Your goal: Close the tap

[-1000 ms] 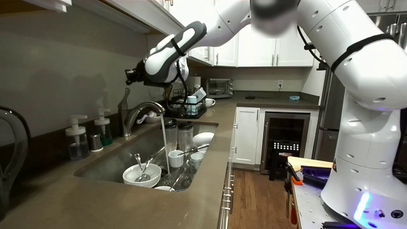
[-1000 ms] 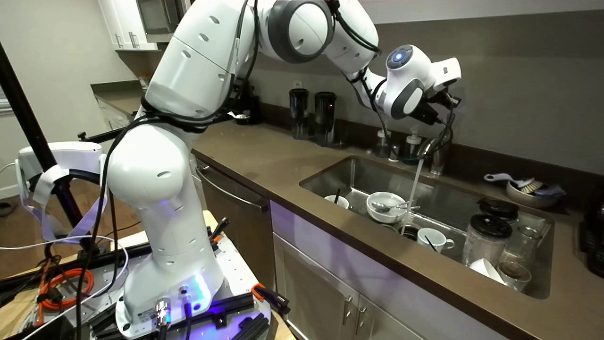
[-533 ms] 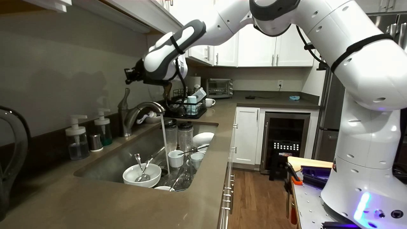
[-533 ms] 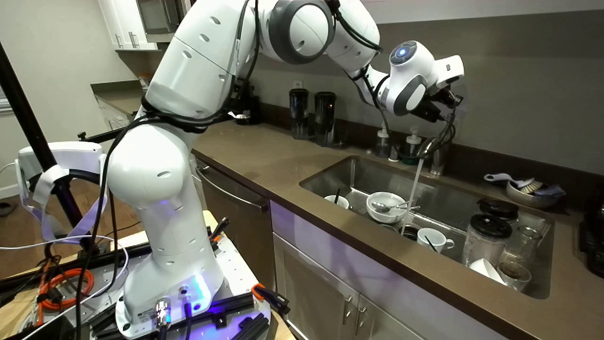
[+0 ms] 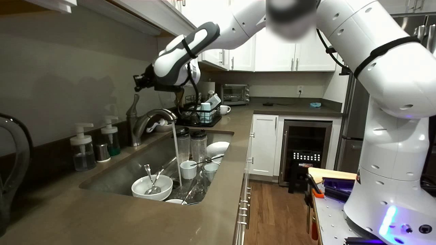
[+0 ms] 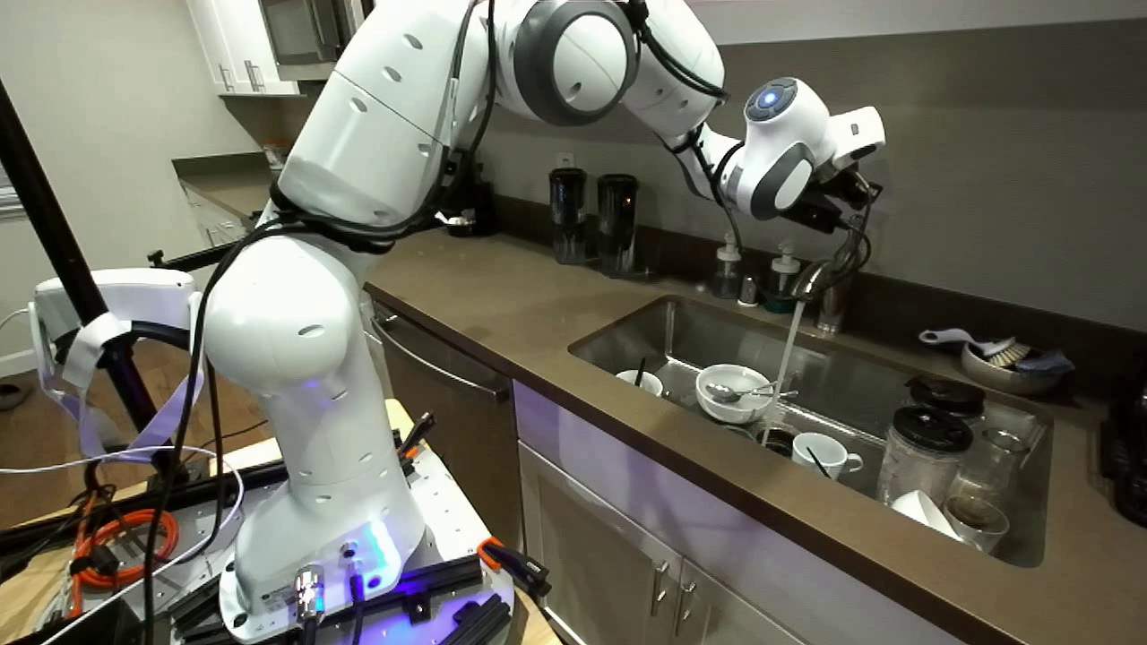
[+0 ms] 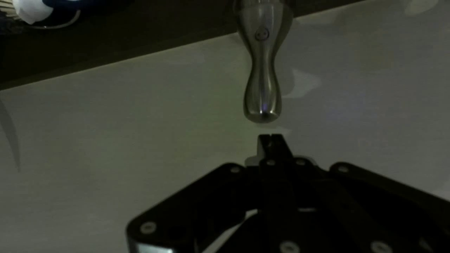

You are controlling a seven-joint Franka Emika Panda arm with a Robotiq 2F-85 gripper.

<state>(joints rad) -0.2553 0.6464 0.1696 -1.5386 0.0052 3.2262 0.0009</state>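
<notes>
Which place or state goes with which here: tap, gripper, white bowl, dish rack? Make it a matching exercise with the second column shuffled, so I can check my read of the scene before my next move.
Things
1: tap
2: gripper
3: white bowl
4: dish rack

Places and states
A: in the sink, with cutlery inside
B: shut, holding nothing
C: black, on the counter
D: water running from it

Right pairs
1-D; 2-B; 3-A; 4-C

Blur masks part of the arm (image 5: 357, 30) in an exterior view; the wrist view's top edge crops the tap (image 7: 263, 66).
</notes>
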